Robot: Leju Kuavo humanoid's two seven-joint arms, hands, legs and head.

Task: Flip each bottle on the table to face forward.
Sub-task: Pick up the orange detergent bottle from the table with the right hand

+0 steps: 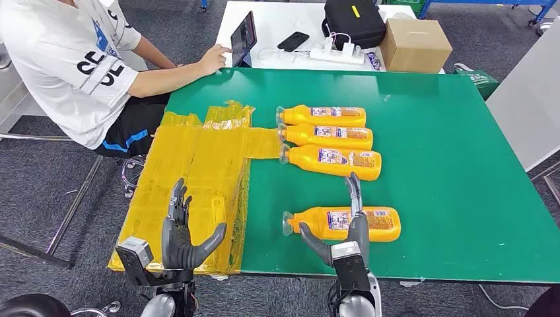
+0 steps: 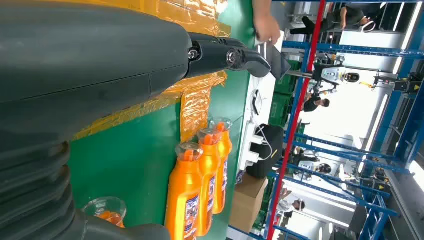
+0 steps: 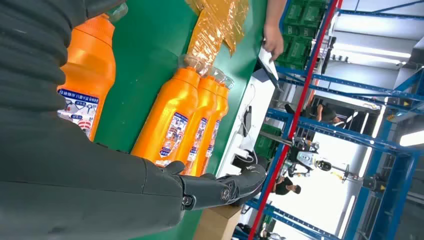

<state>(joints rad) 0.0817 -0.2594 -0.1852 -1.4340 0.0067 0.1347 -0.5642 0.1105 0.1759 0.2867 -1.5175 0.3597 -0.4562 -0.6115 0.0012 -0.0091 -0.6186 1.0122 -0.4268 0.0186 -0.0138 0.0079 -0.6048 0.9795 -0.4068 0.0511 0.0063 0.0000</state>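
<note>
From my feed the orange bottles [image 1: 345,223] look like glossy plastic, the green table [image 1: 449,165] matt, the yellow tape [image 1: 198,178] crinkly and shiny.

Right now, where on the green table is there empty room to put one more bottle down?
The green table is bare right of the three stacked bottles, up to the cardboard box. It is crowded near the yellow tape and around the near bottle by the right hand.

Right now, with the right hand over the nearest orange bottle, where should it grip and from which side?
Probably the labelled mid-body of the nearest bottle, from above. It lies on its side across the green table, cap to the robot's left, apart from the other three bottles, so both long sides are free. The right hand is open over it.
</note>
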